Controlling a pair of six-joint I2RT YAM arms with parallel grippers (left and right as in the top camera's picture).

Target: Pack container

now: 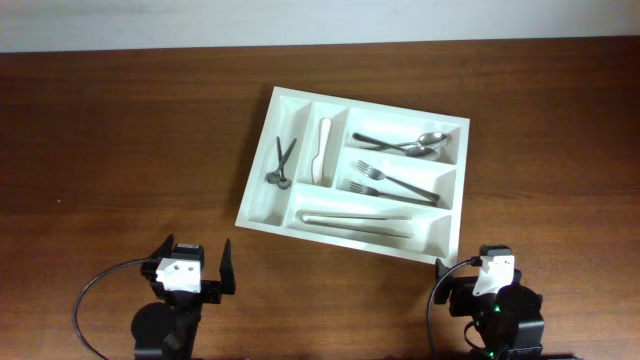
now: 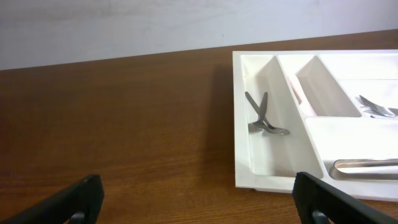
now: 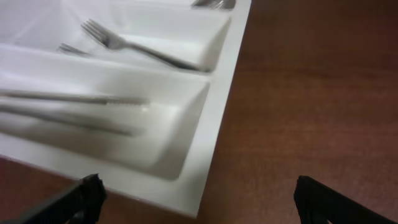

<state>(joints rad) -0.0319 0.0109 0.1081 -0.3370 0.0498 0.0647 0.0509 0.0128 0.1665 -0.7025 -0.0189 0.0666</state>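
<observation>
Both of our grippers are sitting wide open with nothing in them. The left gripper [image 1: 195,265] [image 2: 199,193] has its two black fingers spread over bare wood. The right gripper [image 1: 480,276] [image 3: 199,190] is spread the same way, right at the near right corner of the tray.

The container, a big white rectangular plastic cutlery tray [image 1: 253,175] [image 2: 239,124] [image 3: 217,144], lies flat on the dark brown wooden table [image 1: 120,150]. It's about mid-table, turned a bit clockwise, so its near right corner points at our right arm. Its near left corner is farther off, up and to the right of the left gripper.

Inside:
- two small metal teaspoons [image 1: 281,162] [image 2: 264,118] crossed in the leftmost narrow slot
- a white plastic knife [image 1: 322,150] in the next narrow slot
- metal spoons [image 1: 405,145] in the far long slot
- metal forks [image 1: 385,180] [image 3: 134,46] in the middle long slot
- long metal tongs [image 1: 360,222] [image 3: 68,109] in the near long slot

For room to move, we've got a wide stretch of wood left of the tray's left rim. There's a narrower strip along the right rim, and a band between the tray's far edge and the white wall [image 1: 320,20]. A black cable [image 1: 95,290] loops beside the left arm's base.
</observation>
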